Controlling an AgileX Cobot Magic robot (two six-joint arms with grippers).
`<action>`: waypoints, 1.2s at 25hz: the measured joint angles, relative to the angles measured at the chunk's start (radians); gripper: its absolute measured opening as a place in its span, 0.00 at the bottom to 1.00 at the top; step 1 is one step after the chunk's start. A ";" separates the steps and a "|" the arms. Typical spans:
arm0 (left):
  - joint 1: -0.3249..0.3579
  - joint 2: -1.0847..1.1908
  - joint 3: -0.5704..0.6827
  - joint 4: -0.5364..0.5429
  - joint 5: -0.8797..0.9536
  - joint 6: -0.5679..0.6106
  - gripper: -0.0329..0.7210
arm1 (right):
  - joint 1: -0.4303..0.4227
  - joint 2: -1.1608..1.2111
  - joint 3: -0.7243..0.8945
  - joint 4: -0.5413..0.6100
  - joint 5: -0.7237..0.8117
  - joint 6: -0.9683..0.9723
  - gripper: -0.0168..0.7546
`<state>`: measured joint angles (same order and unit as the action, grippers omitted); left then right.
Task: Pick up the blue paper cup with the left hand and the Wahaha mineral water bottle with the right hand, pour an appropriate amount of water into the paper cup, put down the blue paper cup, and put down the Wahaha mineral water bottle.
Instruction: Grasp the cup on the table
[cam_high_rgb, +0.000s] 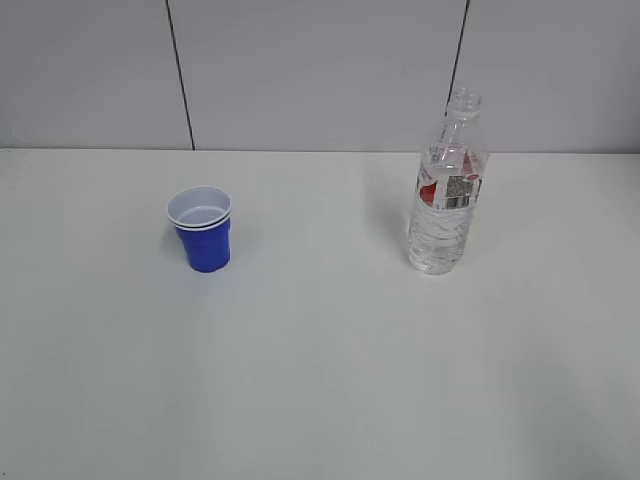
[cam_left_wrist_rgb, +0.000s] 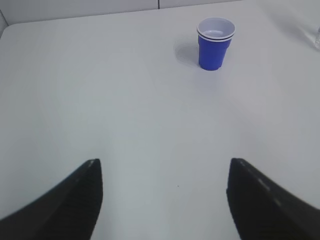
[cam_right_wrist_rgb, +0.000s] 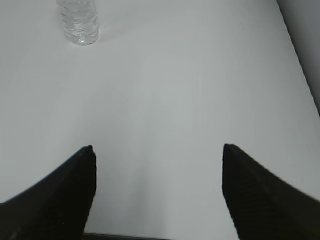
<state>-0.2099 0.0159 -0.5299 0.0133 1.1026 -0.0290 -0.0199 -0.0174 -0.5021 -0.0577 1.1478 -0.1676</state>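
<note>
A plain white worktop fills most of the room's lower half. Behind it stands a pale grey panelled wall, split by two thin dark vertical seams.

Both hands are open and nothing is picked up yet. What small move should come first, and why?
Probably ease the left hand forward and to the right toward the blue paper cup. Its fingers stand wide apart with nothing between them, and the cup stands upright well ahead of them, right of centre. The Wahaha mineral water bottle stands apart, untouched.
</note>
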 joint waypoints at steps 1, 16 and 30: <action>0.000 0.000 0.000 0.004 -0.003 0.000 0.82 | 0.000 0.000 0.000 0.000 0.000 0.002 0.78; 0.000 0.000 -0.023 0.012 -0.497 0.000 0.82 | 0.000 0.000 0.000 0.020 0.000 0.010 0.78; 0.000 0.308 0.090 -0.013 -0.998 0.000 0.82 | 0.000 0.000 0.000 0.023 0.000 0.012 0.78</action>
<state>-0.2104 0.3235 -0.4401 0.0000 0.1042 -0.0290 -0.0199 -0.0174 -0.5021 -0.0350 1.1478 -0.1557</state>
